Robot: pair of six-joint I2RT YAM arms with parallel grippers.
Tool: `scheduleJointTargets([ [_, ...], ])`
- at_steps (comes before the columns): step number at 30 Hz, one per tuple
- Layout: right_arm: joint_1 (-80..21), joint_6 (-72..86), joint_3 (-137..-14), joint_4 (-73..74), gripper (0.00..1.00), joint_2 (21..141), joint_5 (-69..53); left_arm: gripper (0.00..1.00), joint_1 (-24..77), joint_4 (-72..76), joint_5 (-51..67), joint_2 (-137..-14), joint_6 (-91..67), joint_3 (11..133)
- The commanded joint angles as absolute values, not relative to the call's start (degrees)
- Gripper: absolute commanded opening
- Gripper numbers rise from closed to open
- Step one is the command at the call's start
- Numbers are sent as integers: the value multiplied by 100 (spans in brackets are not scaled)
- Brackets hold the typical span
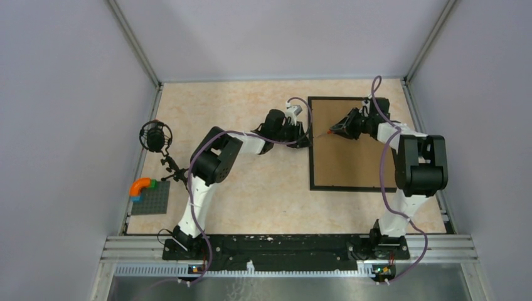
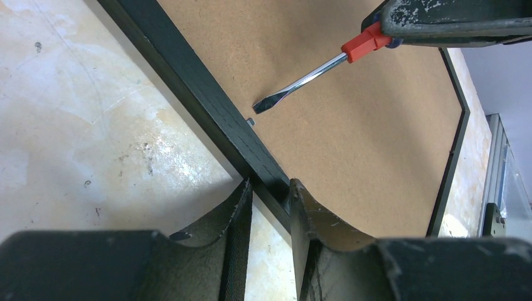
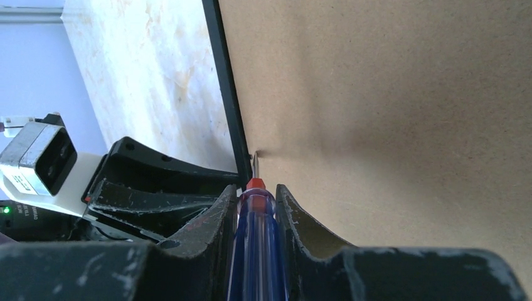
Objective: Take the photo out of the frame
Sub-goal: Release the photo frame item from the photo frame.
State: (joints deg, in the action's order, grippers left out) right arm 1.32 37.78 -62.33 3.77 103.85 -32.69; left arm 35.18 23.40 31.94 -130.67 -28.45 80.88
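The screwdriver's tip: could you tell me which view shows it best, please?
The left wrist view: the screwdriver lies side-on, its flat blade clear above the brown-backed frame. The right wrist view looks down its blue handle, foreshortening the tip; the top view shows only a sliver.

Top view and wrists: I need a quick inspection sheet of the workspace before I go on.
Surface: beige mottled table.
Job's things: frame lies face down, brown board up; photo not seen.
Clutter: grey brick plate with an orange piece at the left edge; black microphone behind it.
Grippers: left gripper part open at the frame's left rail; right gripper shut on a screwdriver, tip by a small tab at the board's edge.
Cables: purple left cable along its arm; right cable loops over the frame's far right corner.
Surroundings: grey walls; metal rail at the near edge.
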Motion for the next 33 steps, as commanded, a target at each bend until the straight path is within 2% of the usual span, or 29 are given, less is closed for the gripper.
scheduleJointTargets([
  [1, 180, 3912, -6253, 144, 0, 10527, -3343, 34, 3524, 2058, 3101, -13264, -2808, 7953],
  [16, 483, 4096, -5914, 44, 0, 10753, -3873, 34, 3515, 2023, 3163, -13300, -2808, 7919],
  [33, 611, 4002, -5799, -759, 0, 11374, -4443, 35, 3512, 2083, 3204, -13306, -2856, 7784],
])
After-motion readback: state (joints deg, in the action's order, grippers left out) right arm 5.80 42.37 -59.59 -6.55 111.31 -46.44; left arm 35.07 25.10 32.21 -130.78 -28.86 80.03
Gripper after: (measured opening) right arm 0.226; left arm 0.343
